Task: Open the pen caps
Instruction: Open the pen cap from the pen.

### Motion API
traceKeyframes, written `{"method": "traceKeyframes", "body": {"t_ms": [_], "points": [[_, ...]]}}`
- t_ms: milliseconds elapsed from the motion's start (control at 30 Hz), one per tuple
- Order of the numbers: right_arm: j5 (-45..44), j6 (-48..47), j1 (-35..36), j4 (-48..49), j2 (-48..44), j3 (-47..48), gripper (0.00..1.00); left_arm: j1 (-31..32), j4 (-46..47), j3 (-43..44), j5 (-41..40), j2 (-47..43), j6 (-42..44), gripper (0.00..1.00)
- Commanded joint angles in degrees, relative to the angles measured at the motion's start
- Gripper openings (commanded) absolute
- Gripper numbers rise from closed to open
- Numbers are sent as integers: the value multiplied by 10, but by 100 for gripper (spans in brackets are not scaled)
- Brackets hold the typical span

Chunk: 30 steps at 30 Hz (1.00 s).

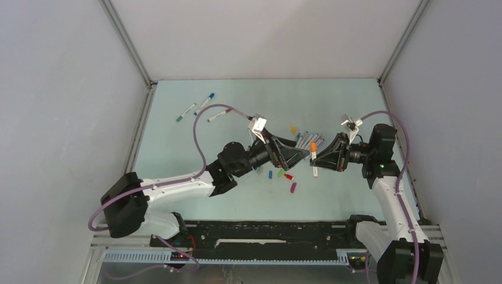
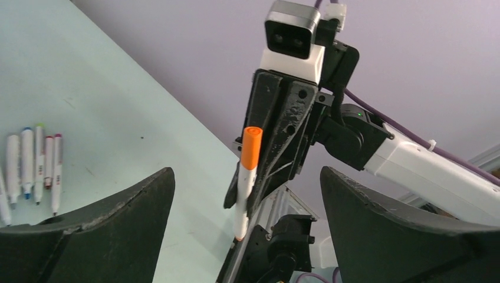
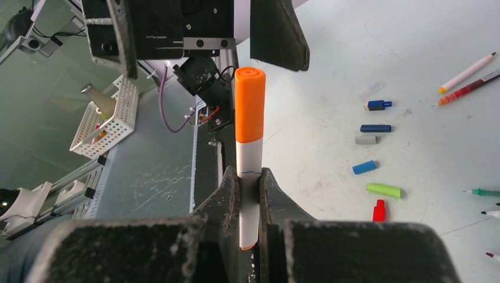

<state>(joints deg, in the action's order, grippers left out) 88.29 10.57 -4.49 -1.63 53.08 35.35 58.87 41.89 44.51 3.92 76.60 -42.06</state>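
A white pen [image 3: 248, 154] with its orange cap [image 3: 250, 105] on lies level in my right gripper [image 3: 249, 174], which is shut on the barrel below the cap. My left gripper [image 2: 246, 171] is wide open and faces that pen [image 2: 241, 197]. Its orange cap [image 2: 250, 146] lies a little beyond the fingertips, untouched. From above, the two grippers meet tip to tip at mid-table, left gripper [image 1: 308, 155], right gripper [image 1: 315, 161], with the orange cap [image 1: 313, 147] between them. Loose pen caps lie on the table: blue [image 3: 364, 167], green [image 3: 383, 190], red [image 3: 378, 210], grey [image 3: 365, 140].
A row of uncapped pens [image 1: 308, 141] lies just behind the grippers. Three capped pens [image 1: 204, 104] lie at the back left. More loose caps, magenta [image 1: 293, 187] and orange [image 1: 292, 128], lie near the grippers. A white basket [image 3: 109, 121] stands beyond the table edge.
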Motion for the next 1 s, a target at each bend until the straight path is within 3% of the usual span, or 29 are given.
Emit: {"method": "traceKeyframes", "body": {"t_ms": [0, 333, 967], "points": [[18, -11, -1, 11, 5, -1, 0, 14, 67, 47, 11, 34, -2, 91], [18, -13, 4, 9, 9, -4, 0, 22, 95, 81, -5, 92, 2, 73], [14, -14, 11, 6, 16, -4, 0, 29, 88, 111, 18, 116, 7, 48]]}}
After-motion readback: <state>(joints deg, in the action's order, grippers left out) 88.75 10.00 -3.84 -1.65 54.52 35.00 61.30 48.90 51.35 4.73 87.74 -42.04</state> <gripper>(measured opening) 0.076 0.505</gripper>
